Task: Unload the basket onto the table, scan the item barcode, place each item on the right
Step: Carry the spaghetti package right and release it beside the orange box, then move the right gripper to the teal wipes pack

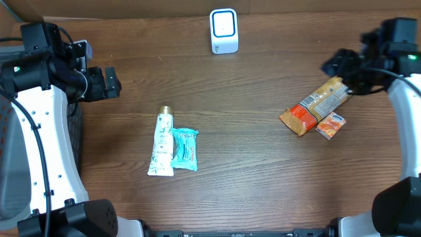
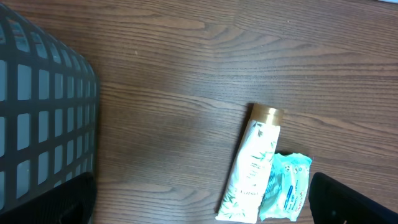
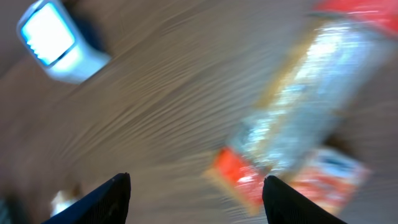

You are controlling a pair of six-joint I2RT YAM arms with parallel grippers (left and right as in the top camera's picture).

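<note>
A long orange and tan snack packet (image 1: 314, 105) (image 3: 298, 106) lies on the wooden table at the right, with a small orange sachet (image 1: 331, 125) (image 3: 326, 177) touching its lower end. The white and blue scanner (image 1: 224, 31) (image 3: 59, 40) stands at the back centre. My right gripper (image 1: 335, 66) (image 3: 196, 199) hovers high above the table, open, with nothing between its fingers; its view is blurred. At the left, my left gripper (image 1: 108, 82) (image 2: 202, 205) stands wide open and empty, far from the packet.
A white tube with a gold cap (image 1: 161, 141) (image 2: 252, 165) and a teal wipes packet (image 1: 185, 149) (image 2: 286, 186) lie side by side left of centre. A grey mesh basket (image 1: 5, 158) (image 2: 43, 106) stands at the table's left edge.
</note>
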